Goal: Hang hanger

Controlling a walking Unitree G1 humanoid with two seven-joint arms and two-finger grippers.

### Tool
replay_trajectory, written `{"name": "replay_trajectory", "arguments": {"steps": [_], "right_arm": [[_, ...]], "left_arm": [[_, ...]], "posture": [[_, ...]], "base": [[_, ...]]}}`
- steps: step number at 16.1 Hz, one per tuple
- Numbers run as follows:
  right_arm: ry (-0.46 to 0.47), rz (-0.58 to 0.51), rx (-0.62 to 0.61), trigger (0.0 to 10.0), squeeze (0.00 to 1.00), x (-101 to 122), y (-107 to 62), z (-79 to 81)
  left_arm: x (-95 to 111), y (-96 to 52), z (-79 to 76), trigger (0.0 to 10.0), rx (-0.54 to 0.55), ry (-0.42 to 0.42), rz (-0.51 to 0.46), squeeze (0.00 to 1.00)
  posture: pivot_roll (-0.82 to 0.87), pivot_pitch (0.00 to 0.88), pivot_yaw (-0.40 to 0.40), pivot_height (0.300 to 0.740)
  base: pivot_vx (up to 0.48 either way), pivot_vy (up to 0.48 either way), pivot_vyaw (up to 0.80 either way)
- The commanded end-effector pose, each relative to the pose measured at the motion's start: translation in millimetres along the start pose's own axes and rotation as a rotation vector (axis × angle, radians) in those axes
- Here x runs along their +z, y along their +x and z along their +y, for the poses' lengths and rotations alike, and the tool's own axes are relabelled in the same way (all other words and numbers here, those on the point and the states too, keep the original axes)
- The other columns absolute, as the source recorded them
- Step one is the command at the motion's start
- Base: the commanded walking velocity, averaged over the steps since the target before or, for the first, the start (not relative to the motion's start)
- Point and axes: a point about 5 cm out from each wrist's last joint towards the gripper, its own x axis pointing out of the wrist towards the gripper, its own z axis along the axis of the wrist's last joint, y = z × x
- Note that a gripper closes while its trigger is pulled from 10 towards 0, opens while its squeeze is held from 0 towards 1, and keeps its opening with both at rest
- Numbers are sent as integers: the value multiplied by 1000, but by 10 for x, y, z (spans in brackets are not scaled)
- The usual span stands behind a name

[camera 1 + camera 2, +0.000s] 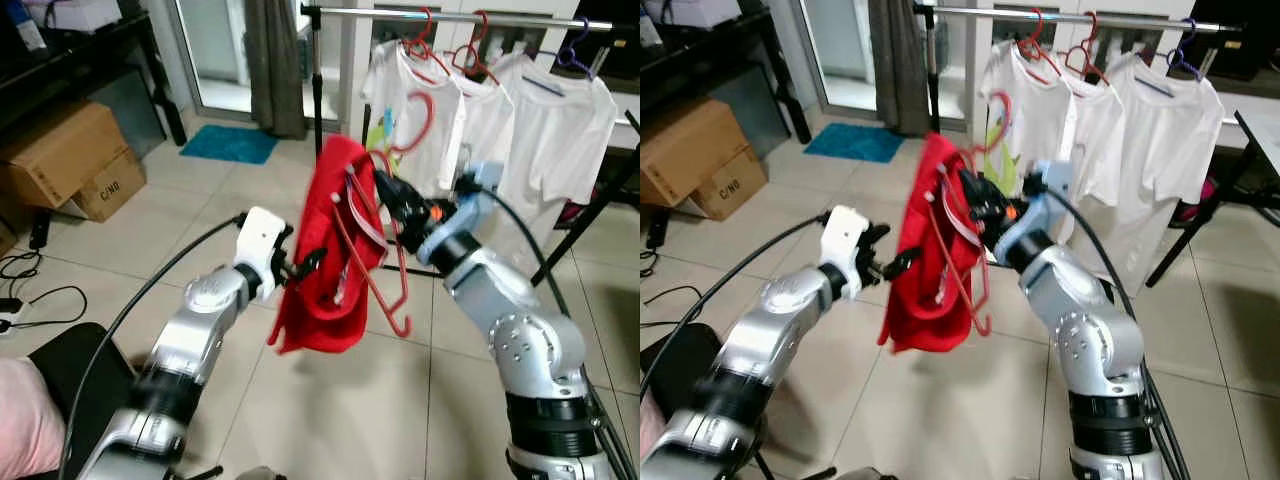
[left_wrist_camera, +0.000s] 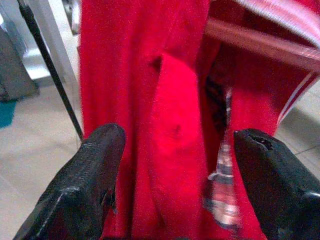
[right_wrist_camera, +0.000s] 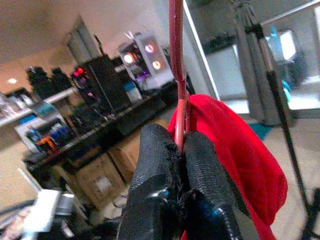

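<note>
So the right gripper (image 3: 181, 150) has its fingers pinched tight on the red hanger (image 3: 176, 65), holding it mid-frame with a red shirt (image 1: 325, 250) draped over it. The left gripper (image 2: 177, 185), over at about 9 o'clock of the shirt, has fingers spread wide around the fabric. The clothes rail (image 1: 470, 15) with white shirts (image 1: 555, 130) sits up at 1 o'clock
</note>
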Motion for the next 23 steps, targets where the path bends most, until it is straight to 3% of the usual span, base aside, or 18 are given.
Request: {"name": "replay_trajectory", "arguments": {"steps": [1,2,3,6,12,23], "right_arm": [[5,-71,67,10000,0,172,10,107],[9,-73,68,10000,0,172,7,106],[9,-73,68,10000,0,177,3,107],[25,-82,87,10000,0,231,9,127],[56,-104,109,10000,0,275,25,154],[71,-121,123,10000,0,294,33,176]], "left_arm": [[-16,23,86,4275,53,42,6,0],[-28,46,80,549,49,44,5,0],[-38,66,56,0,31,32,0,0],[-63,138,-8,0,-48,-12,-24,0],[-48,207,81,0,-30,-21,-27,0],[-40,256,70,0,-110,-50,-36,0]], "posture": [[-115,0,40,740],[-123,0,42,740],[-127,0,42,740],[-128,0,36,740],[-124,0,43,740],[-124,0,56,740]], "base": [[0,0,0],[0,0,0],[0,0,0],[0,0,0],[0,0,0],[0,0,0]]}}
